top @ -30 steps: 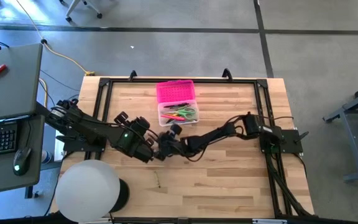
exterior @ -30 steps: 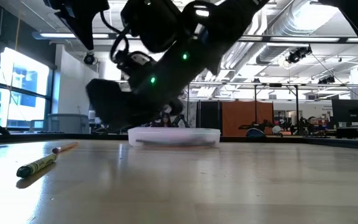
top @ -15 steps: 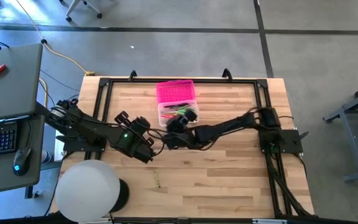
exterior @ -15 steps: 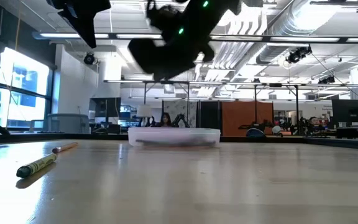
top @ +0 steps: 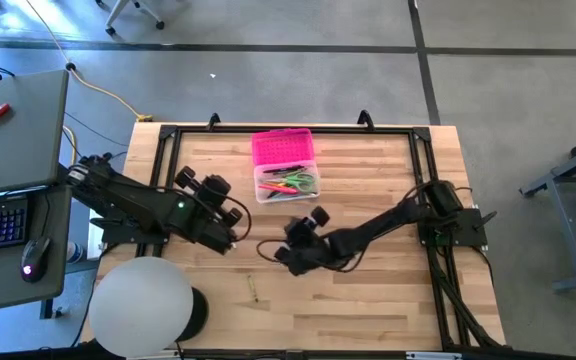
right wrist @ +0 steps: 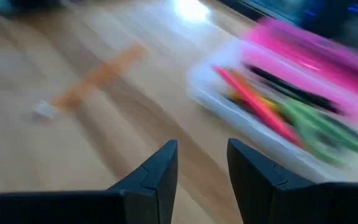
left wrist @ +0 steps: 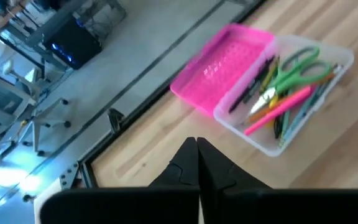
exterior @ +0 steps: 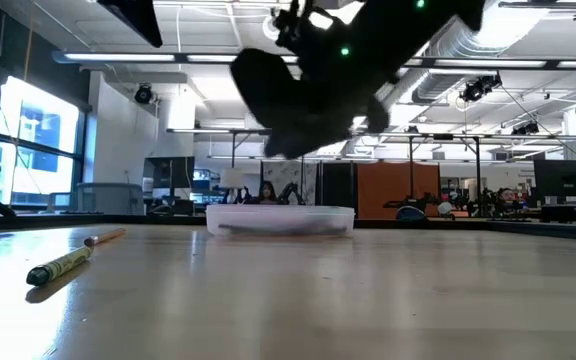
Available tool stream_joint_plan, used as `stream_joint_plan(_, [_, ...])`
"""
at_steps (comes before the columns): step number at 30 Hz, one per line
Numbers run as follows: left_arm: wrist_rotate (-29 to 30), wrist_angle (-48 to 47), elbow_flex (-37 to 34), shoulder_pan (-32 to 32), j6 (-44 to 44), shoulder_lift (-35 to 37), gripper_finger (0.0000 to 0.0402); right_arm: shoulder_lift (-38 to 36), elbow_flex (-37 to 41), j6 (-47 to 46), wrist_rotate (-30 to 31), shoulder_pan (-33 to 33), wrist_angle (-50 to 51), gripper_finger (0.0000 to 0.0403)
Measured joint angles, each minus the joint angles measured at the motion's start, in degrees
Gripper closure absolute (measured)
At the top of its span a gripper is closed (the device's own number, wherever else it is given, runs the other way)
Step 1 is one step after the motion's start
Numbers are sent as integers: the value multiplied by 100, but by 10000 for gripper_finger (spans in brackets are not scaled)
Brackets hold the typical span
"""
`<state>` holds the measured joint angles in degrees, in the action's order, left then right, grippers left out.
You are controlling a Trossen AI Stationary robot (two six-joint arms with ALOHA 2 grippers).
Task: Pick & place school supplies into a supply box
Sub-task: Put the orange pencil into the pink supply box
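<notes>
The supply box (top: pixel 286 166) sits open near the table's far edge, its pink lid (left wrist: pixel 222 59) folded back behind the clear base (left wrist: pixel 316 102). In the base lie pens, pencils and green-handled scissors (left wrist: pixel 294 68). One orange pencil (right wrist: pixel 98 78) lies on the wood left of the box. Another pencil with a green end (exterior: pixel 68 262) lies near the near edge (top: pixel 253 290). My right gripper (right wrist: pixel 201 152) is open and empty, hovering above the table on the near side of the box (top: pixel 283 255). My left gripper (left wrist: pixel 196 142) is shut and empty, left of the box (top: pixel 233 228).
A black frame (top: pixel 168 135) runs round the table's far and side edges. A white round lamp shade (top: pixel 140 305) stands at the near left corner. Bare wood stretches over the near right part of the table (top: pixel 368 310).
My right gripper rose from beside my left gripper, swung toward the supply box, then drew back toward the near edge. My left gripper rose a little, to the top edge of the low view.
</notes>
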<state>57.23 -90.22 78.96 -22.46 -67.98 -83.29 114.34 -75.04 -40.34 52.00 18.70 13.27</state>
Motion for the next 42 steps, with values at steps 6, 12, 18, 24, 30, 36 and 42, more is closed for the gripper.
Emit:
stream_joint_plan(6, [145, 72, 0, 273, 26, 28, 389, 321, 599, 1886, -2130, -158, -4805, 284])
stream_joint_plan(12, [290, 318, 0, 374, 164, 5, 366, 1209, -691, 1963, -2160, -447, -3434, 284])
stream_joint_plan(18, [400, 304, 11, 375, 164, 88, 368, 2373, -2286, 1953, -1481, -459, -2808, 284])
stream_joint_plan(24, [399, 154, 9, 374, 174, 99, 385, 3168, -3330, 1936, -1394, -507, -2603, 284])
stream_joint_plan(30, [398, 43, 5, 374, 153, 144, 366, 3528, -3731, 1778, -1637, -630, -2250, 284])
stream_joint_plan(36, [423, 16, 5, 374, 155, 141, 372, 3526, -3751, 1435, -1857, -810, -1992, 284])
stream_joint_plan(42, [450, 20, 5, 376, 177, 141, 383, 3515, -3757, 1646, -1689, -841, -1535, 284])
